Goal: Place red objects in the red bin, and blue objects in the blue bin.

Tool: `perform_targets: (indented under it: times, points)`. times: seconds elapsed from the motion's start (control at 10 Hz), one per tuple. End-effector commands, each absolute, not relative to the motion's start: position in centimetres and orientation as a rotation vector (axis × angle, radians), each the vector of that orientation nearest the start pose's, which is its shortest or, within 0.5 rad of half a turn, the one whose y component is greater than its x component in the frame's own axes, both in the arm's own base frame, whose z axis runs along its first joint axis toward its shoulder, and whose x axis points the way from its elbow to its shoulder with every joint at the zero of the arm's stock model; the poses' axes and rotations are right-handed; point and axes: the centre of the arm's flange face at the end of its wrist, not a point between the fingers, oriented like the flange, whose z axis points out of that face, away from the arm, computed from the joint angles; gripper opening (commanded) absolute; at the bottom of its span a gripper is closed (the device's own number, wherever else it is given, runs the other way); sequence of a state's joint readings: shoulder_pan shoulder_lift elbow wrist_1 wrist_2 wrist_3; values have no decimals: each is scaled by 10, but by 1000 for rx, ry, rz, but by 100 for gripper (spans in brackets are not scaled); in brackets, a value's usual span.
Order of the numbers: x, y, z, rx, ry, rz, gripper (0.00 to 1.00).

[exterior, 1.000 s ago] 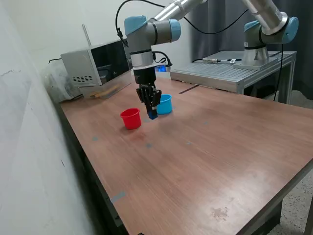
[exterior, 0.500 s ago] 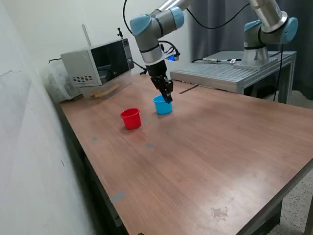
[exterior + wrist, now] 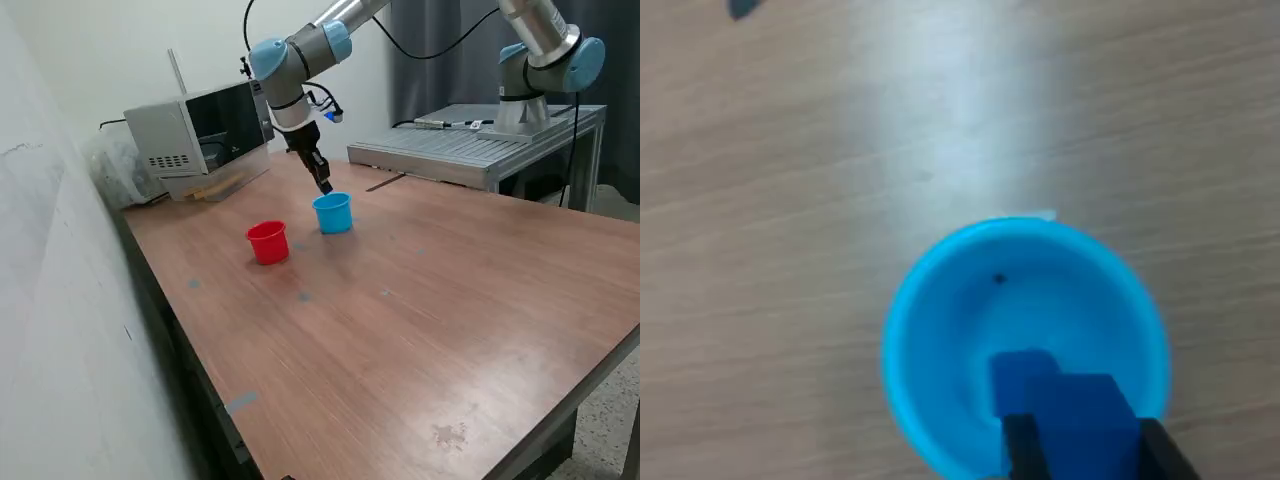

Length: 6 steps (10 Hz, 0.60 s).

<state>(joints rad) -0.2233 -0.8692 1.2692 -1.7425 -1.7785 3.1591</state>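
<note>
Hovering over a long brown wooden worktop point(image 3: 420, 320), my arm reaches down from above toward its far side. Along the worktop's far edge, toward the exterior view's left, sits a grey boxy appliance point(image 3: 195, 135) with a dark front panel.

Two small round cups stand near each other on the far part of the worktop, not touching. The light blue cup point(image 3: 333, 212) is the one nearer my hand; the red cup point(image 3: 268, 242) stands beside it toward the exterior view's left and a little closer to the near edge.

My hand point(image 3: 324, 186) hangs just above the blue cup's rim, at its far side. In the wrist view I look straight down into that cup point(image 3: 1025, 345). My two dark fingers point(image 3: 1021, 452) are pinching a small dark blue cube point(image 3: 1080, 420), one on each side of it, and the cube is held over the cup's mouth. A second dark blue cube point(image 3: 1017, 370) lies on the cup's floor, partly hidden by the held one.
</note>
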Motion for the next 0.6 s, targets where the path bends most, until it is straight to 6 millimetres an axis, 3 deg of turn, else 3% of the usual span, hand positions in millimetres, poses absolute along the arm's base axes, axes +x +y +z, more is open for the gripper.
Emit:
perform_targets:
  times: [0.0,0.3,0.4,0.5]
  points:
    - [-716,68,218,-1731,2233,-50,0]
    - [-716,73,214,-1737,2230,-64,0]
    - [-716,75,210,-1733,2223,-75,100]
    - [-715,75,209,-1739,2219,-76,100]
